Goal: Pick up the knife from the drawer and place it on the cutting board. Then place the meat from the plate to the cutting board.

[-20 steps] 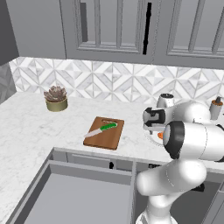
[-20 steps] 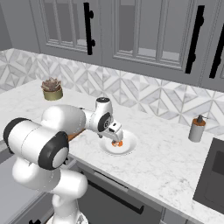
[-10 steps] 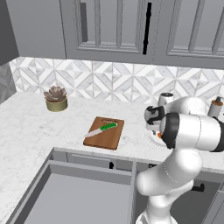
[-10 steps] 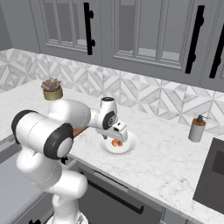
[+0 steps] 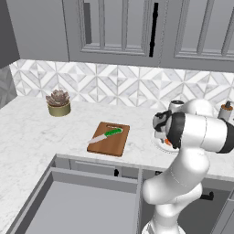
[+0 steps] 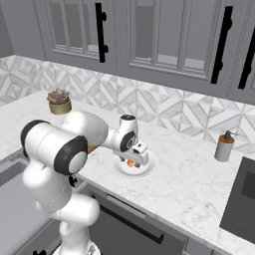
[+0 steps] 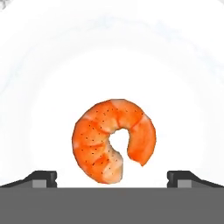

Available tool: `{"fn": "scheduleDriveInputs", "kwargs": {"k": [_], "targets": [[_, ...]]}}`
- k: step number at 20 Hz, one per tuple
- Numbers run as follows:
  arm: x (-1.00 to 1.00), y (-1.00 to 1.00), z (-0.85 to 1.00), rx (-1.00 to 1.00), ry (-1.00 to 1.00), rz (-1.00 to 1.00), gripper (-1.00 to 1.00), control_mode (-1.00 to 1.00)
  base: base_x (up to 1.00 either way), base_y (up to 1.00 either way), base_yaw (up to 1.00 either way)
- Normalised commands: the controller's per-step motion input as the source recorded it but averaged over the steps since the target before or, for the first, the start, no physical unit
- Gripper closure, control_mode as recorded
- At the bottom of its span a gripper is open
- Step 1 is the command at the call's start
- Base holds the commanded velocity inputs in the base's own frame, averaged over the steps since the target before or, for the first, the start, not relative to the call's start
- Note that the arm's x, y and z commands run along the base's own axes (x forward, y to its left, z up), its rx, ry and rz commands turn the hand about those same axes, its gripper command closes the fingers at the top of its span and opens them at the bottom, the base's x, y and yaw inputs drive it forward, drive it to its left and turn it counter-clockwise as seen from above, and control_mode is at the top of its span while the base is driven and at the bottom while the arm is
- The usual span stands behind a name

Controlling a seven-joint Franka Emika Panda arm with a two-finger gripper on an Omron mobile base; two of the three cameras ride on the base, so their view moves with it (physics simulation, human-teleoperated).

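Observation:
The meat [image 7: 113,140], a curled orange-red lump, lies on the white plate [image 7: 112,52] directly below my hand. My gripper [image 7: 113,177] is open, one fingertip [image 7: 43,177] on each side of the meat, with a gap to it on both sides. From the base, the gripper [image 6: 131,159] hangs low over the plate [image 6: 147,170], and the meat [image 6: 132,163] peeks out beneath it. The knife [image 5: 106,135], green handle and pale blade, lies on the reddish-brown cutting board [image 5: 111,144], left of the plate [image 5: 157,144]. The grey drawer [image 5: 87,205] stands pulled out, its floor bare.
A potted succulent [image 5: 58,103] stands at the back left of the counter. A grey soap dispenser [image 6: 224,146] with a brown top sits to the right, beside the dark stovetop [image 6: 244,199]. Grey cabinets with black handles hang above the backsplash.
My hand has come down over the plate and now hangs just above the meat. The knife and board have not moved.

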Motion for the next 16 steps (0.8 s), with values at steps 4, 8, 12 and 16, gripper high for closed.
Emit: {"fn": "scheduleDriveInputs", "kwargs": {"k": [4, 8, 12, 16], "targets": [[0.06, 0.0, -0.24, 0.0, 0.0, 0.0, -1.0, -1.0, 0.0, 0.0, 0.0], [0.08, 0.0, -0.35, 0.0, -0.05, 0.0, -1.0, -1.0, 0.0, 0.0, 0.0], [0.13, 0.0, -0.14, 0.01, -0.09, 0.0, -1.0, -1.0, 0.0, 0.0, 0.0], [0.05, 0.0, -0.14, 0.0, -0.03, 0.0, 1.0, -1.0, 0.0, 0.0, 0.0]]}}
